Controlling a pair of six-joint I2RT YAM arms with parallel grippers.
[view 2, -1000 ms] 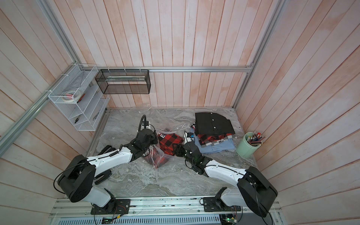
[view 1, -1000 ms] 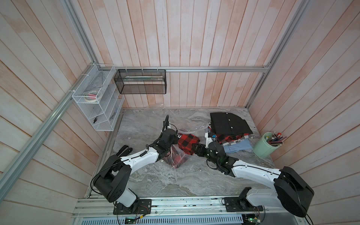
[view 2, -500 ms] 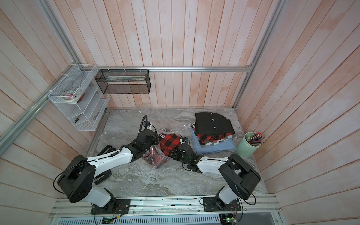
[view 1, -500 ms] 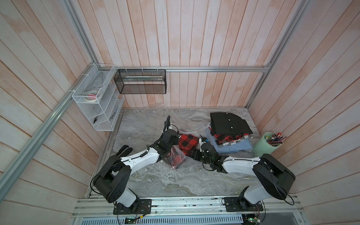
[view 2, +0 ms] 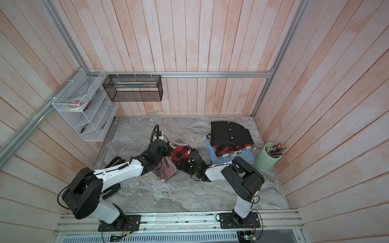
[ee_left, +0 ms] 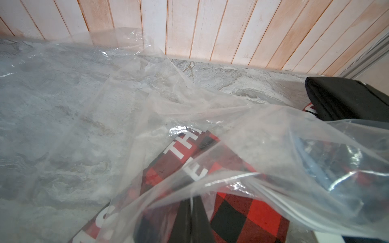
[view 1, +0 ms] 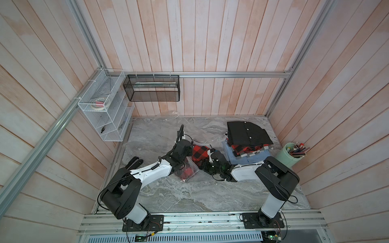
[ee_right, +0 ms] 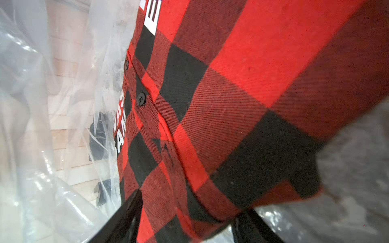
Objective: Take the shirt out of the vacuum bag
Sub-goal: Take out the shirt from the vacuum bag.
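Left hand (ee_left: 192, 210) clamps the vacuum bag (ee_left: 242, 134); we close the right hand (ee_right: 191, 202), standing apart astride the shirt (ee_right: 231, 84), firmly.

My left arm stretches from the near left toward the middle, wrist raised, and my left gripper (ee_left: 192, 208) is pinched tight. My right arm folds at the elbow, forearm low and pointing left; my right gripper (ee_right: 189, 218) has its jaws spread.
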